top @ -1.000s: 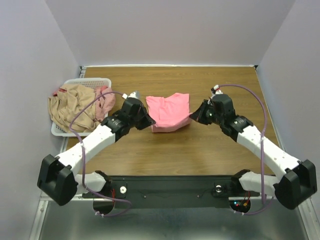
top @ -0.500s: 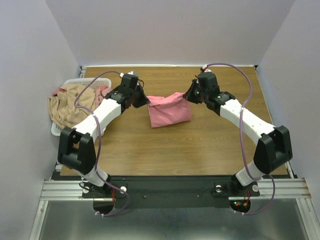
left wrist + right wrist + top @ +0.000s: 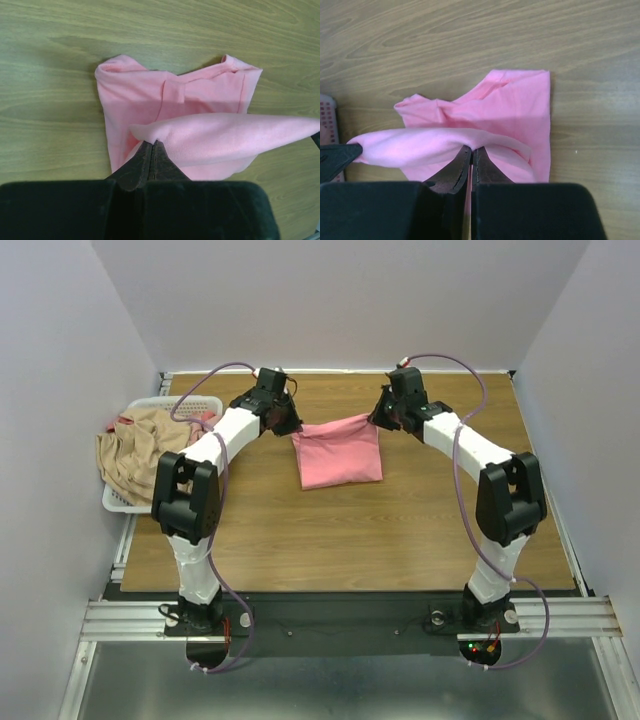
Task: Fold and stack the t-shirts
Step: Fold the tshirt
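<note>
The salmon-pink t-shirt point(image 3: 340, 453) lies partly folded on the wooden table, its far edge lifted and stretched between both grippers. My left gripper point(image 3: 293, 427) is shut on its far left corner, with the shirt point(image 3: 200, 110) below the fingertips point(image 3: 152, 147). My right gripper point(image 3: 375, 420) is shut on the far right corner, above the shirt point(image 3: 510, 105). The tan-beige t-shirt point(image 3: 140, 450) and the dusty pink t-shirt point(image 3: 208, 435) sit bunched in the basket at the left.
A white slatted basket point(image 3: 185, 403) stands at the table's far left edge and hangs over it; its edge shows in the right wrist view point(image 3: 327, 125). Grey walls close in the back and sides. The arm bases sit on a black rail at the near edge.
Both grippers have moved away from the bases to the far side of the table, carrying the shirt's edge with them. The shirt has stayed about the same size.
</note>
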{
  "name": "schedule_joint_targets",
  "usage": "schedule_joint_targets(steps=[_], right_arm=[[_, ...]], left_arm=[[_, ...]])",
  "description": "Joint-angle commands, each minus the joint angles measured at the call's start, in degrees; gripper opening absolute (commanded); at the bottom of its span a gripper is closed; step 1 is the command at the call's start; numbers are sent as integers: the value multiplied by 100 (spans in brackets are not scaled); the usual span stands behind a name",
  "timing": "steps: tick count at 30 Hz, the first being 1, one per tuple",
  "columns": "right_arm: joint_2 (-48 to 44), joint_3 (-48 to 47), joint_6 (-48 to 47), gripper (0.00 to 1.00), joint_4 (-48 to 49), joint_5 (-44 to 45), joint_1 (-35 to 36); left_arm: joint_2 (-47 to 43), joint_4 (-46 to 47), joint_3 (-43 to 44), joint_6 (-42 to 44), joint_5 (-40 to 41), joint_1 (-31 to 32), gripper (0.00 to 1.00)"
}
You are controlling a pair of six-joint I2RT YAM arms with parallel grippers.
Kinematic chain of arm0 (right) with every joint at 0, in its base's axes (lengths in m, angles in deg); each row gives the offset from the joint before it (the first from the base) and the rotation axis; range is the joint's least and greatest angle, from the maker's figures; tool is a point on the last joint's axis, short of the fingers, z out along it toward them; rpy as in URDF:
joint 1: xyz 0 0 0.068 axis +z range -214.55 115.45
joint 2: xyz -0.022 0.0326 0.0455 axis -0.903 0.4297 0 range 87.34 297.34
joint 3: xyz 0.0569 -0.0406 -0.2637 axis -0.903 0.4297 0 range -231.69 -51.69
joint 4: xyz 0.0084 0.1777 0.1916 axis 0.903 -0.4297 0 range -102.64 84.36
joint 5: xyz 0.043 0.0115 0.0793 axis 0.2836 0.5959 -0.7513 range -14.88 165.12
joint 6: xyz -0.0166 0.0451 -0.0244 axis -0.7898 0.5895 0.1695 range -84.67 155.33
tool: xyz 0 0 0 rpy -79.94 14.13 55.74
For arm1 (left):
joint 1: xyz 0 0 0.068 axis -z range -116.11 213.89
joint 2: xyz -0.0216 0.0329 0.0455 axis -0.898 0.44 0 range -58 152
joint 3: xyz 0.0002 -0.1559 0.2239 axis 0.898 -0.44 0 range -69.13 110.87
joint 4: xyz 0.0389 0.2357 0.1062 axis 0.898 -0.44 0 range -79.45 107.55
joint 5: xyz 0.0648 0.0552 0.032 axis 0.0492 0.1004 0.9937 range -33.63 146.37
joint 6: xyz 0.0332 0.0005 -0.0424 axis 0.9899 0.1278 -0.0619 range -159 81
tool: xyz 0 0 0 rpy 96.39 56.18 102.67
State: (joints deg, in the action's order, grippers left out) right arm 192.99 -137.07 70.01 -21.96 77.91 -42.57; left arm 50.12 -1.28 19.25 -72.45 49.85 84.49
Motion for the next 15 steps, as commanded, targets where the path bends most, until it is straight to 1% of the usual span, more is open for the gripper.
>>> schedule_joint_targets(steps=[1, 5, 7, 8, 9, 10, 11, 12, 13, 15], right_arm=[[368, -522, -277, 0, 129, -111, -123], [684, -698, -295, 1, 129, -59, -159], [790, -743, -277, 3, 129, -50, -176], [887, -778, -268, 6, 129, -24, -185], [922, -804, -268, 18, 129, 11, -185], [958, -839, -294, 25, 129, 11, -194], [984, -857, -303, 32, 129, 11, -194], [993, -874, -338, 47, 120, -23, -203], [984, -875, -373, 57, 129, -67, -211], [871, -831, -426, 74, 129, -138, -211]], left_arm=[[165, -59, 469, 225, 90, -117, 0], [517, -51, 732, 278, -15, -179, 0], [763, -94, 882, 313, -138, -179, 0], [920, -199, 1066, 304, -165, -179, 0], [1000, -287, 1172, 287, -139, -179, 0], [1071, -384, 1277, 278, -69, -179, 6], [1115, -446, 1435, 269, -16, -179, 16], [1141, -516, 1489, 260, 28, -179, 48], [1124, -534, 1550, 260, 37, -179, 62], [993, -534, 1577, 278, 2, -179, 79]])
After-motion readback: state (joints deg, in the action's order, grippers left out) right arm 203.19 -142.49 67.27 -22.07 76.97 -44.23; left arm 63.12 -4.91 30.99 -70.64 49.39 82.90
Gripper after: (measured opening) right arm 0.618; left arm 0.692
